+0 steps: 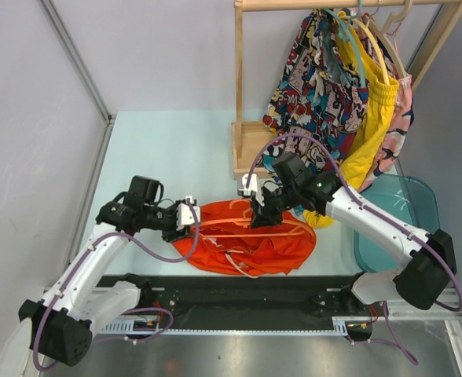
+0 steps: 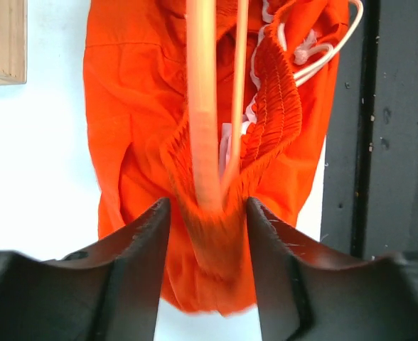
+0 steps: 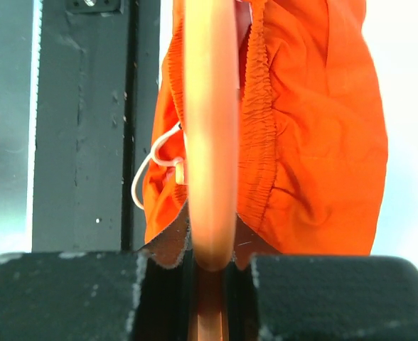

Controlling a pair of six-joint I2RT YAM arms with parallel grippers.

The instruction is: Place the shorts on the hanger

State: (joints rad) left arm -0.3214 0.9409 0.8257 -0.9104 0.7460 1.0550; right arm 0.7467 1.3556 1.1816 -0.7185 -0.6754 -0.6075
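Note:
The orange-red shorts (image 1: 251,245) lie crumpled on the table between my two arms. The thin orange hanger (image 1: 243,224) lies across them, its bars partly inside the waistband. My left gripper (image 1: 192,218) is at the shorts' left edge. In the left wrist view its jaws (image 2: 209,206) are open on either side of bunched waistband fabric (image 2: 124,128) around the hanger's end (image 2: 202,106). My right gripper (image 1: 261,216) is over the shorts' upper middle. In the right wrist view it (image 3: 210,259) is shut on the hanger bar (image 3: 209,106), with the shorts (image 3: 315,142) behind. The cream drawstring (image 2: 323,50) hangs loose.
A wooden rack (image 1: 239,94) stands at the back with comic-print shorts (image 1: 309,78) and yellow shorts (image 1: 376,118) on other hangers. A teal bin (image 1: 396,212) sits at the right. A black strip (image 1: 239,290) runs along the table's near edge.

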